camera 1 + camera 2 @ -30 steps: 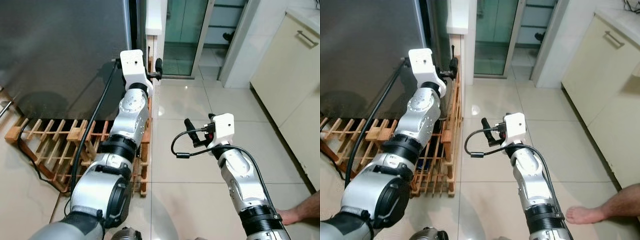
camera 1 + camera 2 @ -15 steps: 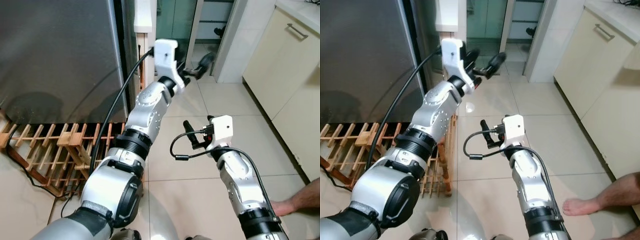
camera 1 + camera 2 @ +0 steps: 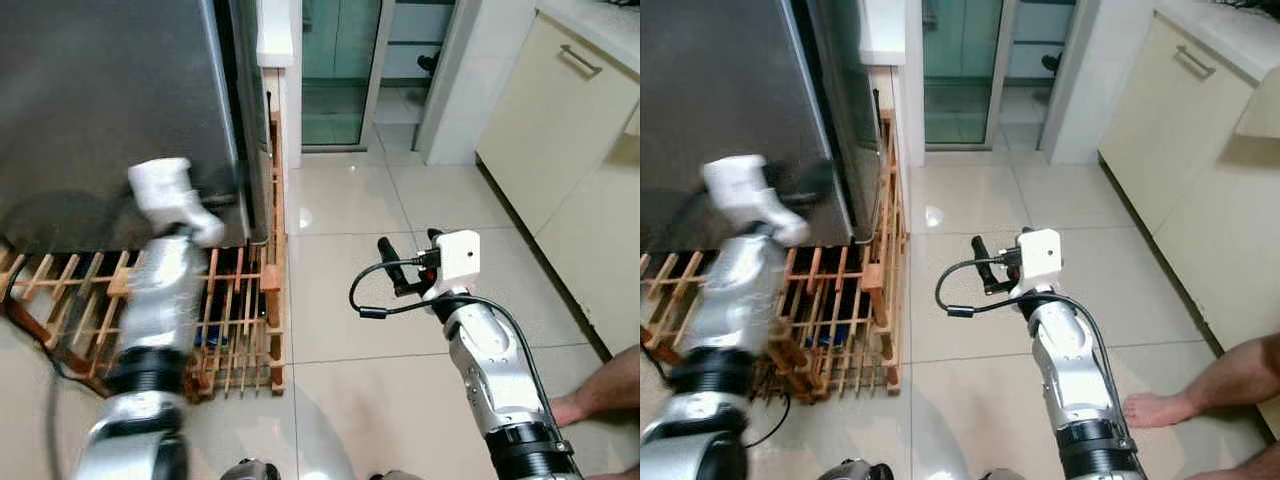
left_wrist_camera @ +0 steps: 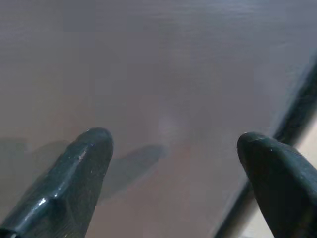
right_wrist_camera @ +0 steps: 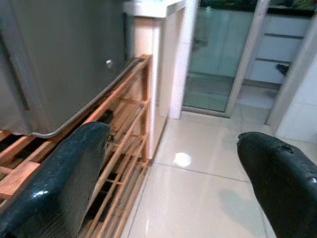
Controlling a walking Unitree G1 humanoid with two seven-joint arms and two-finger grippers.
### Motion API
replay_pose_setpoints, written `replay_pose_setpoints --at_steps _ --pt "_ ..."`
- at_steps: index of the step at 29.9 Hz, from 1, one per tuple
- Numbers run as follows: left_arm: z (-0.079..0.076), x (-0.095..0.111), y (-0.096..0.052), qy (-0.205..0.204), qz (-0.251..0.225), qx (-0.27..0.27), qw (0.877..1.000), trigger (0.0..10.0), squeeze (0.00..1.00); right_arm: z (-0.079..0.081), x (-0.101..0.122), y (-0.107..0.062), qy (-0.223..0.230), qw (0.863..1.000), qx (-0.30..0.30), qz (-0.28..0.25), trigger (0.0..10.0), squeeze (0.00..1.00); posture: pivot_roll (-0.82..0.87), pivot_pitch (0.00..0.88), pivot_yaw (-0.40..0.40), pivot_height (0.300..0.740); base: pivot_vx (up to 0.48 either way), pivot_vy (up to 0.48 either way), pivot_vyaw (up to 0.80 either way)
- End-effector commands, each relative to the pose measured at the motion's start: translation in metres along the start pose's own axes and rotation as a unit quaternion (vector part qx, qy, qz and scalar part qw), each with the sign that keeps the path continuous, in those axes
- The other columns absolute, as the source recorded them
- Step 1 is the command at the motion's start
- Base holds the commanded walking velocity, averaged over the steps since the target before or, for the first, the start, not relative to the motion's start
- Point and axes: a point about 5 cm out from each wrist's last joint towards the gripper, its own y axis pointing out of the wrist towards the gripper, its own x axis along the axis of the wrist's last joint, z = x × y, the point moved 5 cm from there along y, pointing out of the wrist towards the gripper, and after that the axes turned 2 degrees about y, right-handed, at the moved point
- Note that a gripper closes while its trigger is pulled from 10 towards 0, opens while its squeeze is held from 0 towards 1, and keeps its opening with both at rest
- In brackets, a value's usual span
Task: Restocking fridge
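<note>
A: Standing by the fridge [image 3: 100,90]: door's shut, steel front fills the left side, sitting on a wooden rack [image 3: 235,320] on the floor.

B: Left arm?

A: Raised at the door face, blurred. Left claw [image 4: 173,168] spread wide with nothing in it, fingers just off the steel near the dark door edge. My guess is it's moving away from that edge.

B: Right?

A: Right claw [image 3: 388,262] held out low over the tiles, open and empty too, pointing toward the rack, probably parked clear of the door swing.

B: Anything else?

A: Someone's bare foot [image 3: 1160,408] on the floor to the robot's right.
</note>
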Motion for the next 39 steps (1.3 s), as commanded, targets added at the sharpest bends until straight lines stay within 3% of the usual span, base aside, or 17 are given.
replay_pose_setpoints --at_steps 1,2,3,4,6,19,21,23,26,27,29,31,33,34,36,39 --pt "-0.007 -0.004 -0.002 0.003 0.011 0.003 1.0 10.0 0.0 0.003 0.006 0.005 0.0 1.0 0.009 -0.009 10.0 0.0 -0.03 0.0 -0.037 0.74 0.0 -0.48 0.66" --pt "-0.018 -0.007 -0.008 0.021 0.017 0.001 1.0 10.0 0.0 0.004 0.008 0.007 -0.001 1.0 0.012 -0.01 10.0 0.0 -0.02 0.0 -0.043 0.74 0.0 -0.48 0.61" --pt "-0.018 -0.007 -0.008 0.021 0.017 0.001 1.0 10.0 0.0 0.004 0.008 0.007 -0.001 1.0 0.012 -0.01 10.0 0.0 -0.02 0.0 -0.043 0.74 0.0 -0.48 0.61" --pt "-0.035 -0.008 -0.008 0.021 0.016 -0.011 1.0 10.0 0.0 0.004 0.009 0.009 -0.002 1.0 0.013 -0.01 10.0 0.0 -0.01 0.0 -0.047 0.74 0.0 -0.48 0.6" --pt "-0.045 -0.007 -0.005 0.018 0.014 -0.015 1.0 10.0 0.0 0.004 0.009 0.011 -0.002 1.0 0.014 -0.01 10.0 0.0 -0.01 0.0 -0.041 0.74 0.0 -0.48 0.6" --pt "-0.086 0.012 0.016 0.036 -0.006 -0.062 0.997 10.0 0.0 -0.002 0.011 0.009 -0.006 1.0 -0.006 -0.019 10.0 0.0 -0.06 0.0 -0.016 0.74 0.0 -0.48 0.54" --pt "-0.086 0.013 0.017 0.043 -0.006 -0.064 0.997 10.0 0.0 -0.004 0.011 0.007 -0.012 1.0 -0.011 -0.02 10.0 0.0 -0.07 0.0 -0.011 0.74 0.0 -0.396 0.0" --pt "-0.074 0.01 0.008 0.062 -0.004 -0.064 0.996 10.0 0.0 -0.006 0.016 0.0 -0.005 0.999 -0.02 -0.035 10.0 0.0 -0.07 0.0 -0.005 0.74 0.0 0.0 0.0" --pt "-0.033 -0.001 -0.022 0.121 0.009 -0.054 0.991 10.0 0.0 -0.011 0.02 -0.023 0.003 0.998 -0.033 -0.058 10.0 0.0 -0.07 0.0 -0.004 0.74 0.0 0.0 0.0" --pt "-0.014 -0.009 -0.036 0.117 0.025 -0.04 0.992 10.0 0.0 -0.012 0.019 -0.033 0.003 0.997 -0.036 -0.062 10.0 0.0 -0.06 0.0 -0.005 0.74 0.0 0.0 0.0" --pt "0.015 -0.013 -0.065 0.066 0.036 -0.011 0.997 10.0 0.0 -0.016 0.015 -0.051 0.004 0.997 -0.047 -0.065 10.0 0.0 -0.06 0.0 -0.006 0.74 0.0 0.0 0.0" --pt "0.027 -0.01 -0.083 0.053 0.032 0.013 0.998 10.0 0.0 -0.019 0.014 -0.062 0.004 0.996 -0.053 -0.065 10.0 0.0 -0.06 0.0 -0.013 0.74 0.0 0.0 0.0" --pt "0.021 -0.011 -0.089 0.03 0.038 0.025 0.999 10.0 0.0 -0.02 0.009 -0.065 0.008 0.997 -0.058 -0.055 10.0 0.0 -0.04 0.0 -0.03 0.74 0.0 0.0 0.0" --pt "0.007 -0.012 -0.086 0.028 0.038 0.014 0.999 10.0 0.0 -0.019 0.005 -0.062 0.012 0.997 -0.056 -0.047 10.0 0.0 -0.04 0.0 -0.034 0.74 0.0 0.0 0.0" --pt "-0.025 -0.004 -0.075 -0.001 0.011 -0.014 1.0 10.0 0.0 -0.009 0.003 -0.051 0.017 0.999 -0.034 -0.038 10.0 0.0 -0.04 0.0 -0.039 0.74 0.289 0.0 0.0" --pt "-0.039 0.01 -0.05 -0.01 -0.01 0.0 1.0 10.0 0.0 0.0 0.011 -0.035 0.018 0.999 -0.011 -0.042 10.0 0.0 -0.03 0.0 -0.041 0.74 0.439 0.0 0.0"
